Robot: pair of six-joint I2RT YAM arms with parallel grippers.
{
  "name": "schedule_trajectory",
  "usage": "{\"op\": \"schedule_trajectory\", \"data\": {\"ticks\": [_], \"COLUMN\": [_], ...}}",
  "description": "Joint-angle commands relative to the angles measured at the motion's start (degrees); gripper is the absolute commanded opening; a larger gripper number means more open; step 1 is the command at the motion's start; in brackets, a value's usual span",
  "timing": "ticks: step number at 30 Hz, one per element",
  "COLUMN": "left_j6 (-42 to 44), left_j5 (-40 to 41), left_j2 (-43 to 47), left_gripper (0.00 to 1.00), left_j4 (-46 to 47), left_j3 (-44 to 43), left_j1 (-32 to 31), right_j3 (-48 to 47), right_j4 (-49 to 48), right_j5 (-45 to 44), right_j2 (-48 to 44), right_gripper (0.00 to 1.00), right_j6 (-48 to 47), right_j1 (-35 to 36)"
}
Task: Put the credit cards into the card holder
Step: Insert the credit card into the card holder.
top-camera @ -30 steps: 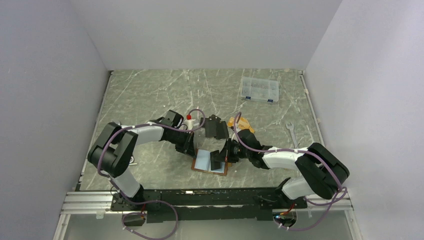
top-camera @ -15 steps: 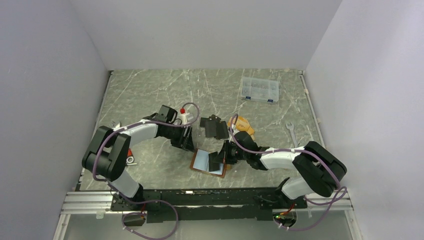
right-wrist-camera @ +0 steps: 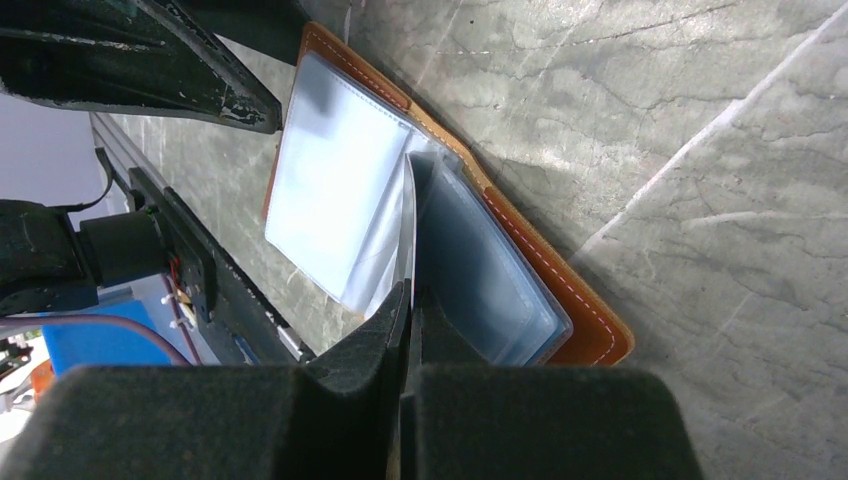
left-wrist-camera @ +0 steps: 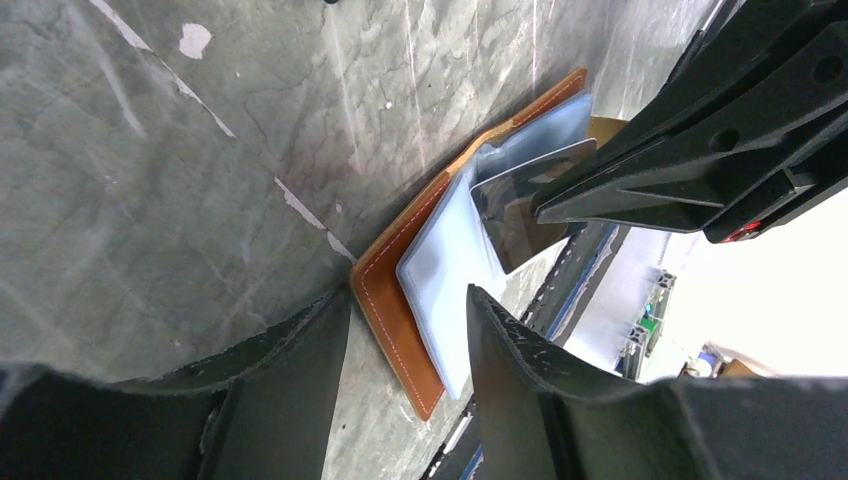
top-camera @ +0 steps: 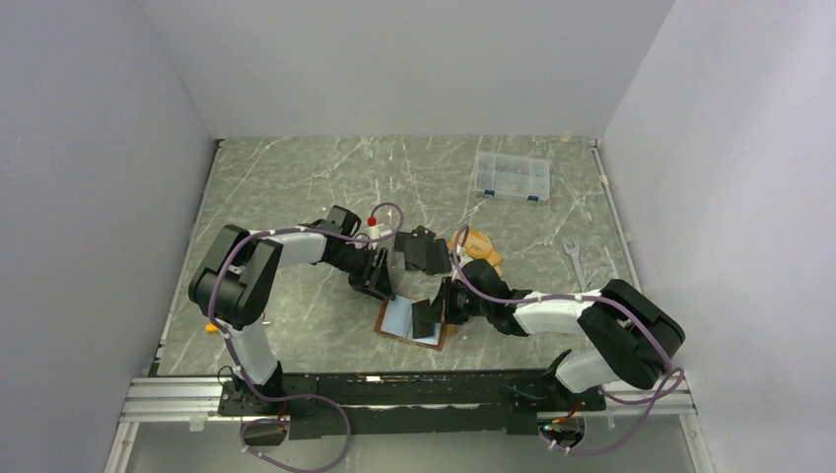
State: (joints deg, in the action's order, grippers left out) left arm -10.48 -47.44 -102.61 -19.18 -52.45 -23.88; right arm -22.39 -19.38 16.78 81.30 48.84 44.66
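The left gripper (left-wrist-camera: 405, 298), shut a second ago, now stands parted and empty beside the open card holder (left-wrist-camera: 380, 300) on the table (left-wrist-camera: 150, 150) (the right gripper (right-wrist-camera: 410, 295) pinches a dark card (right-wrist-camera: 408, 220) upright).

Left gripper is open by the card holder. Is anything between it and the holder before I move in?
Nothing visible stands between the left gripper and the near corner of the card holder. The right gripper is shut on a dark card and holds it up over the far half, so that side is occupied.
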Motion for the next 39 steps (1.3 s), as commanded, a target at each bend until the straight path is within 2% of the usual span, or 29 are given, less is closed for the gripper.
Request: {"op": "schedule_trajectory", "data": {"ticks": [1, 12, 14, 16, 19, 27, 33, 39], "left_j6": [-0.3, -0.2, 0.2, 0.5, -0.5, -11.5, -15.1, -15.6], "left_j5": [-2.3, -3.7, -4.0, -3.9, -4.1, -1.9, 1.1, 2.6], "left_j2": [-1.7, -5.4, -6.0, -6.2, -5.2, 1.5, 6.1, 5.4], "left_gripper": [0.5, 0.28, 0.16, 0.0, 0.0, 0.0, 0.0, 0.0], "left_j4": [2.1, 3.8, 3.6, 3.8, 5.3, 16.4, 20.9, 21.6], "left_j3": [0.9, -3.8, -3.8, -3.4, -2.1, 3.0, 9.0, 11.4], "left_j1": [-0.4, -1.7, -1.8, -1.7, -1.2, 4.8, 5.1, 4.9], "right_j3": [1.9, 1.1, 1.0, 0.6, -0.8, -6.7, -8.2, -9.6], "right_j4": [6.0, 7.2, 7.1, 7.0, 6.9, 8.4, 3.2, -2.1], "right_j5": [-3.0, -2.8, -2.7, -2.4, -2.0, -5.7, -7.5, -11.4], "right_j2": [0.7, -0.4, -0.8, -0.8, -1.0, -4.9, -3.1, 1.6], "right_gripper": [0.0, 0.0, 0.0, 0.0, 0.0, 0.0, 0.0, 0.0], "right_j6": [-3.5, -5.1, -5.2, -5.3, -5.8, -5.8, -2.3, -0.3], "right_j1": [0.1, -0.5, -0.8, -1.3, -2.8, -6.0, -4.9, -1.3]}}
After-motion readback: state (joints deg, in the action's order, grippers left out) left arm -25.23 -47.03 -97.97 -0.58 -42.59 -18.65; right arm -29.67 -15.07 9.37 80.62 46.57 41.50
